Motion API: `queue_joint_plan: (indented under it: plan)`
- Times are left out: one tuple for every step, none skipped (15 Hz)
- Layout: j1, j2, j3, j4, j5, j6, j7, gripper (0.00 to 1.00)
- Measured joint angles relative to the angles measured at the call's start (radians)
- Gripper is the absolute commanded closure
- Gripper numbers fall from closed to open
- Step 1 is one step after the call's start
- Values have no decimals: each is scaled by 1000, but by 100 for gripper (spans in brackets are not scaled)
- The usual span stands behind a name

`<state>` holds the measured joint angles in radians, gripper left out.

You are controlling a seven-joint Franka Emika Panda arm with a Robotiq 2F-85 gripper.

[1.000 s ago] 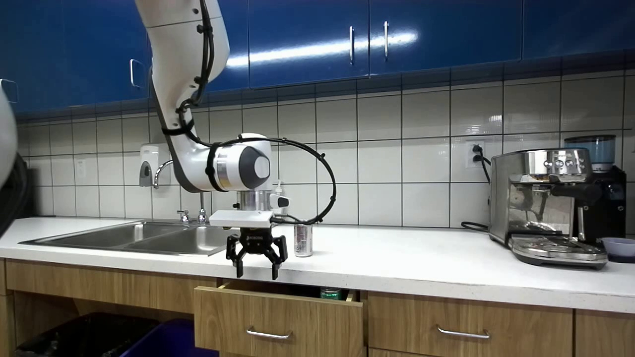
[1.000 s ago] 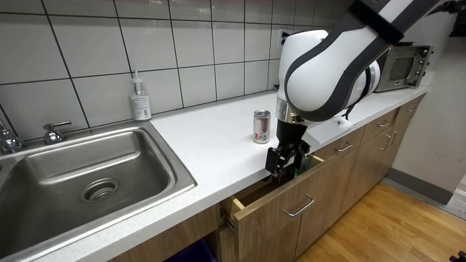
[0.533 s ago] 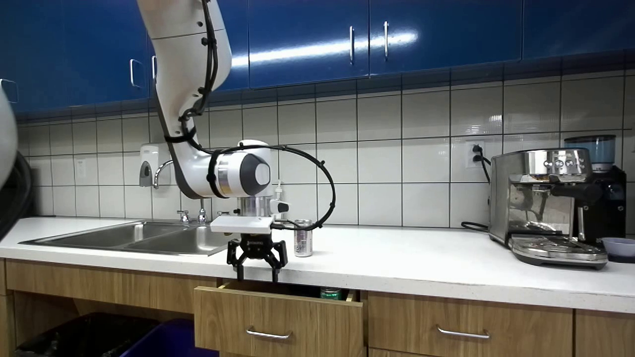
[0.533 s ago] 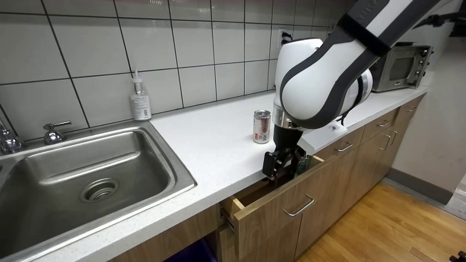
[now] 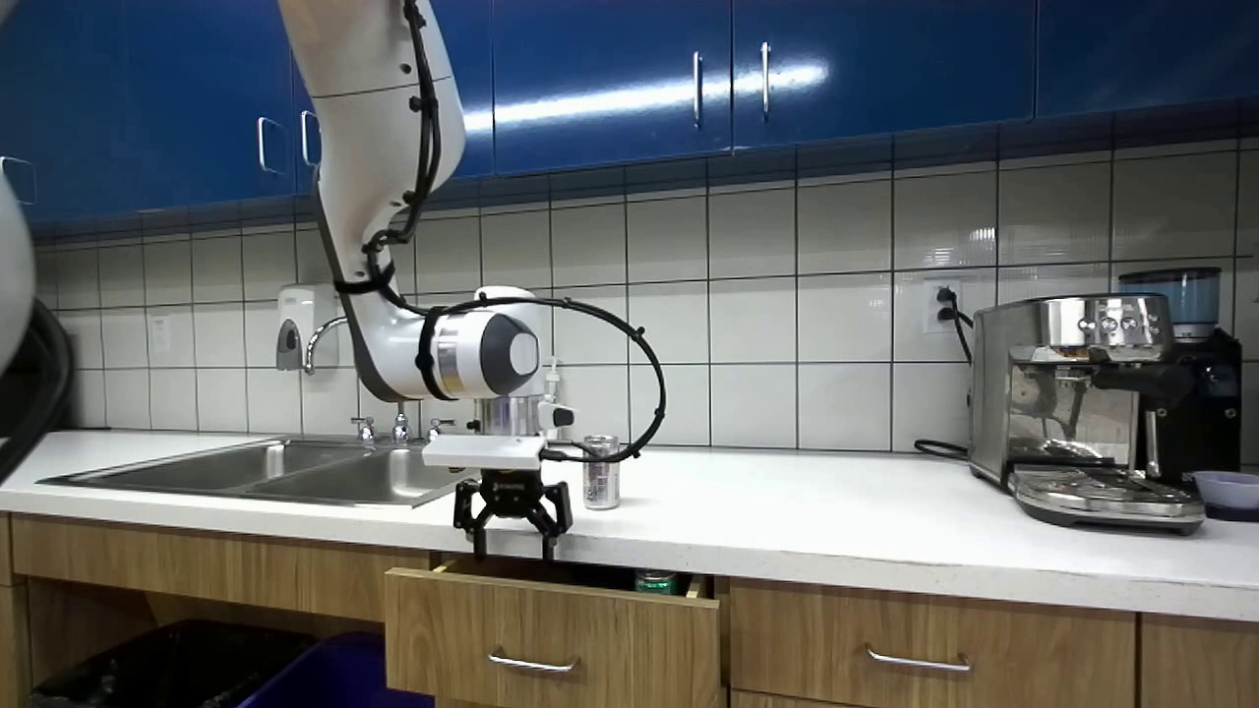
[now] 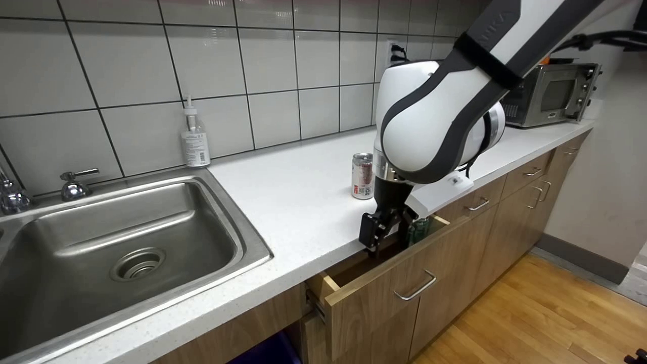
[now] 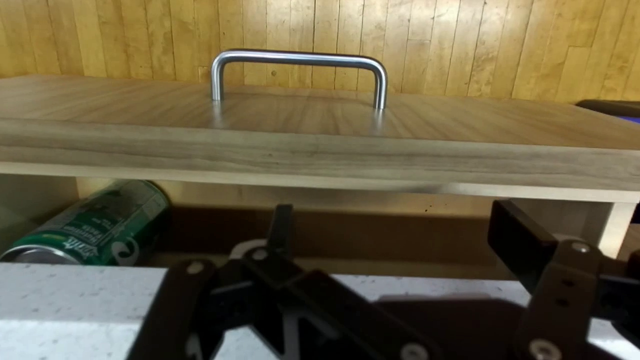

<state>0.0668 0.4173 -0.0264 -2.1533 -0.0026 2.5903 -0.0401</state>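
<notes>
My gripper (image 5: 513,551) is open and empty, with its fingers pointing down over the open wooden drawer (image 5: 551,629), close to the counter's front edge. It also hangs over the drawer in an exterior view (image 6: 387,246). In the wrist view the two fingertips (image 7: 392,215) stand wide apart above the dark drawer inside. A green can (image 7: 100,225) lies at one end of the drawer, beside the gripper and apart from it; its top also shows in an exterior view (image 5: 656,582). A silver can (image 6: 362,177) stands upright on the counter behind the gripper.
The white counter (image 5: 787,501) holds a steel sink (image 6: 126,222), a soap bottle (image 6: 195,141) and a coffee machine (image 5: 1072,393). The drawer front has a metal handle (image 7: 300,57). A toaster oven (image 6: 556,96) stands farther along. Bins (image 5: 339,674) stand below the counter.
The arm and gripper have moved slightly lower, and a little to the left in an exterior view. The gripper stays open. The drawer and both cans have not moved.
</notes>
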Motion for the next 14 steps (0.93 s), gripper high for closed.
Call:
queue_joint_plan:
  plan:
    - [0, 7, 0, 6, -1, 0, 0, 0]
    - [0, 13, 0, 12, -2, 0, 0, 0]
    - [0, 19, 0, 18, -4, 0, 0, 0]
    - [1, 25, 0, 22, -4, 2, 0, 0]
    - [2, 30, 0, 26, -4, 5, 0, 0]
    - [2, 35, 0, 29, -4, 9, 0, 0]
    - [4, 38, 0, 30, -4, 13, 1, 0]
    - [5, 41, 0, 30, -4, 18, 1, 0]
    - [7, 43, 0, 30, -4, 25, 3, 0]
    - [9, 46, 0, 30, -4, 32, 5, 0]
    - [10, 48, 0, 30, -4, 38, 7, 0]
    - [12, 51, 0, 30, -4, 44, 9, 0]
    - [14, 54, 0, 30, -4, 50, 10, 0]
    - [15, 57, 0, 29, -4, 56, 11, 0]
